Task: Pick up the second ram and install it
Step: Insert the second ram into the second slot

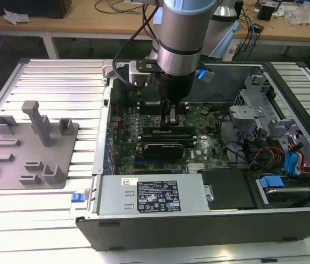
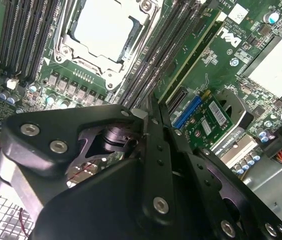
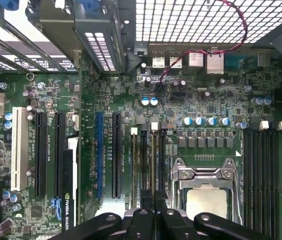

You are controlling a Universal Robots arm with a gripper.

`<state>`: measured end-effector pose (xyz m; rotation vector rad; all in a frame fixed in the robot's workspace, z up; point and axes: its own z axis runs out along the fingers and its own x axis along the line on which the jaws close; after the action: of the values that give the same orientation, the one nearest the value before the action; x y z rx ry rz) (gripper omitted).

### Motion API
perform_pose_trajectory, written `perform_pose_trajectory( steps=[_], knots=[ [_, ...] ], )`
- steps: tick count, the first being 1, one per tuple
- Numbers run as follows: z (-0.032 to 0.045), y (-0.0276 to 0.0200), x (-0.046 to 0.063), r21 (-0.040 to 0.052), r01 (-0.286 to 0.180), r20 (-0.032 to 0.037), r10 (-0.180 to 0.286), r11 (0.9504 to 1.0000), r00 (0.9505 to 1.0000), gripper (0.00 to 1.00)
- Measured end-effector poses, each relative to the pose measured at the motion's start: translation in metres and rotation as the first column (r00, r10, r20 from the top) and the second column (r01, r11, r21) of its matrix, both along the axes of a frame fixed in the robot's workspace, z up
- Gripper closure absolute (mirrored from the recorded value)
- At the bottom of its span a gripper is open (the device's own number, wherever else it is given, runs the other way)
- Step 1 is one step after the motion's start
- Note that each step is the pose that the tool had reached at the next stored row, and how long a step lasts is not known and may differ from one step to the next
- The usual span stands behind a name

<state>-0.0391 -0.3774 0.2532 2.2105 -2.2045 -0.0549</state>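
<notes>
My gripper [image 1: 169, 122] reaches down into the open computer case [image 1: 97, 181], over the memory slots of the green motherboard [image 1: 125, 118]. Its two black fingers are shut flat against each other in both wrist views, at gripper [image 2: 153, 107] and gripper [image 3: 153, 201]. The second ram [image 2: 193, 52], a long thin green stick, stands on edge in a slot beside the processor socket [image 2: 106, 30] and runs right up to the fingertips. In the first wrist view the ram [image 3: 153, 162] lies in line with the fingers. Whether the tips touch it I cannot tell.
A grey holder tray [image 1: 28, 159] lies on the ribbed table at the exterior view's left. A wider black card [image 1: 163, 147] sits in the board just in front of the gripper. The drive cage and cables [image 1: 265, 126] crowd the exterior view's right. Black memory slots [image 3: 261, 170] flank the socket.
</notes>
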Motion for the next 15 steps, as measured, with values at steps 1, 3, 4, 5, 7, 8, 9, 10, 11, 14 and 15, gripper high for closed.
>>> perform_pose_trajectory(
  steps=[1,3,4,5,7,8,9,10,11,14,15],
  knots=[
    [-0.0007,0.0000,0.000,-0.0003,0.000,-0.0001,0.000,1.0000,1.0000,0.91],
    [-0.0037,0.0000,0.000,-0.0001,0.001,0.0000,-0.001,1.0000,1.0000,0.91],
    [-0.0046,0.0000,0.000,0.0000,0.001,0.0000,-0.001,1.0000,1.0000,0.91],
    [-0.0053,0.0000,0.000,0.0000,0.001,0.0000,-0.001,1.0000,1.0000,0.91],
    [-0.0078,0.0000,0.000,-0.0001,0.001,-0.0001,-0.001,1.0000,1.0000,0.91],
    [-0.0087,0.0000,0.000,-0.0002,0.001,-0.0001,-0.001,1.0000,1.0000,0.91],
    [-0.0093,0.0006,0.000,0.0000,0.001,0.0000,-0.001,1.0000,1.0000,0.91],
    [-0.0105,0.0011,0.000,0.0001,0.000,0.0000,0.000,1.0000,1.0000,0.91],
    [-0.0113,0.0012,0.000,0.0007,0.001,-0.0001,-0.001,1.0000,1.0000,0.91],
    [-0.0140,0.0015,0.000,0.0039,0.001,-0.0001,-0.001,1.0000,1.0000,0.91],
    [-0.0148,0.0017,0.000,0.0044,0.000,0.0000,0.000,1.0000,1.0000,0.91]
  ],
)
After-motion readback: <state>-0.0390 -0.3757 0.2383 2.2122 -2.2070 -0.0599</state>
